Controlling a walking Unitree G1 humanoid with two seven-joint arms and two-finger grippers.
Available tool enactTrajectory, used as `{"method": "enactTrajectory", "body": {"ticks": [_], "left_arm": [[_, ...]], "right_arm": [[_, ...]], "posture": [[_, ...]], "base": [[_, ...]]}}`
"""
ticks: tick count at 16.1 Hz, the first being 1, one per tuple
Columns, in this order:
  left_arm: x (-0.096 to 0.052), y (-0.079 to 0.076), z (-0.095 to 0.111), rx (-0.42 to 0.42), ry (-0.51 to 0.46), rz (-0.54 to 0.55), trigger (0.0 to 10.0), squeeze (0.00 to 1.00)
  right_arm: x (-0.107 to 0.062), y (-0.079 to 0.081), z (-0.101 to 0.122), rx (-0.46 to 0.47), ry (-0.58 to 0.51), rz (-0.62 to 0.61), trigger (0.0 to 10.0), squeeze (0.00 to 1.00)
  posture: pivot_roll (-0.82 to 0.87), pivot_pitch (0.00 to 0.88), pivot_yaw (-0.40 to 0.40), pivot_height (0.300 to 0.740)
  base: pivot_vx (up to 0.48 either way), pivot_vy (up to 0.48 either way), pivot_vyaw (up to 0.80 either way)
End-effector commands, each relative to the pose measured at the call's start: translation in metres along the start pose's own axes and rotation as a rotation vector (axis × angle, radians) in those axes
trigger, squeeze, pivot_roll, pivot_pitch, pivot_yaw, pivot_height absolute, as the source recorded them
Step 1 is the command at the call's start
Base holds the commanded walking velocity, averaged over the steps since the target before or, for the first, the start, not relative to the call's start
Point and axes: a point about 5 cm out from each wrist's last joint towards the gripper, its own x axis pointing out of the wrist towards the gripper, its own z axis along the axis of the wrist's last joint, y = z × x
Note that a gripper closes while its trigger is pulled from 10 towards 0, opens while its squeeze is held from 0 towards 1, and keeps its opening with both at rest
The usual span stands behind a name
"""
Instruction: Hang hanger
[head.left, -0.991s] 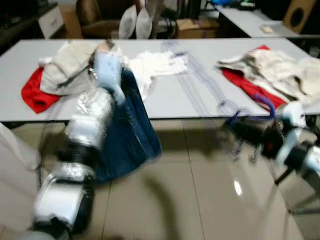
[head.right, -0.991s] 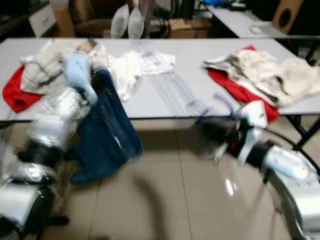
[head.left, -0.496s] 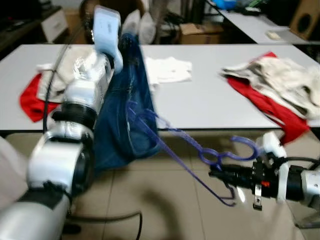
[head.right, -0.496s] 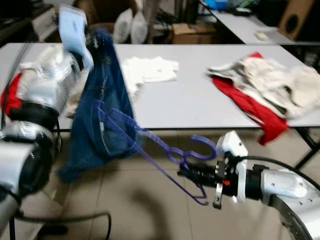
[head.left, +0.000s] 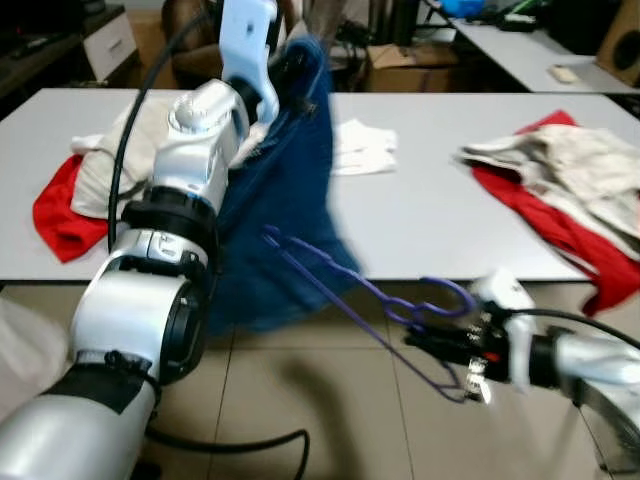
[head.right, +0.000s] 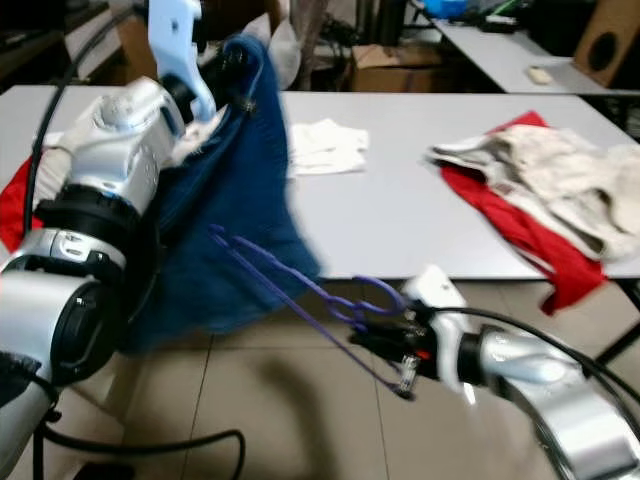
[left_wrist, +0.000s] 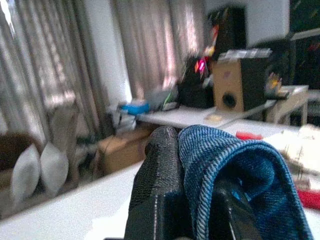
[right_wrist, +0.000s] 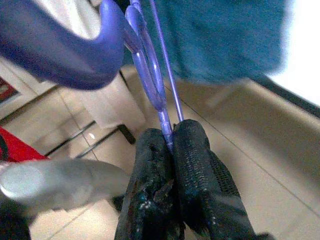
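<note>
A purple plastic hanger (head.left: 365, 300) hangs in the air in front of the table, its hook (head.left: 445, 297) curled near my right gripper (head.left: 432, 342), which is shut on its upper part. In the right wrist view the fingers (right_wrist: 195, 165) pinch the purple plastic (right_wrist: 162, 107). My left gripper (head.left: 290, 62) is raised high over the table's near edge, shut on dark blue jeans (head.left: 285, 215) that hang from it down past the table edge. In the left wrist view denim (left_wrist: 225, 165) is folded over the black fingers (left_wrist: 157, 175).
A long white table (head.left: 430, 205) carries a red and beige clothes pile (head.left: 90, 175) at left, a white garment (head.left: 365, 148) in the middle and red and cream clothes (head.left: 570, 185) at right. The floor is tiled. Chairs, boxes and another table stand behind.
My left arm has lifted the jeans higher and swung them toward the right. The right gripper with the hanger has edged a little left. The camera has shifted.
</note>
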Motion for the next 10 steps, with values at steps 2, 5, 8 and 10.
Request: {"method": "enactTrajectory", "body": {"ticks": [2, 5, 8, 10], "left_arm": [[0.005, -0.016, 0.018, -0.013, -0.075, -0.106, 10.0, 0.00], [0.008, -0.038, 0.025, -0.089, -0.117, -0.218, 10.0, 0.00], [0.007, -0.054, 0.042, -0.155, -0.197, -0.307, 10.0, 0.00], [0.004, -0.050, 0.062, -0.233, -0.310, -0.312, 10.0, 0.00]], "right_arm": [[0.012, -0.001, 0.008, -0.047, -0.015, 0.032, 10.0, 0.00], [0.024, -0.029, 0.011, -0.101, -0.008, -0.076, 10.0, 0.00], [0.023, -0.101, 0.043, -0.189, -0.065, -0.509, 10.0, 0.00], [0.011, -0.133, 0.074, -0.226, -0.159, -0.689, 10.0, 0.00]], "posture": [[-0.10, 0.000, 0.009, 0.740], [-0.10, 0.000, 0.005, 0.740], [-0.09, 0.000, 0.006, 0.740], [-0.09, 0.000, 0.008, 0.740]], "base": [[0.352, 0.000, 0.00], [0.347, 0.000, 0.00], [0.321, 0.000, 0.00], [0.139, 0.000, 0.00]]}}
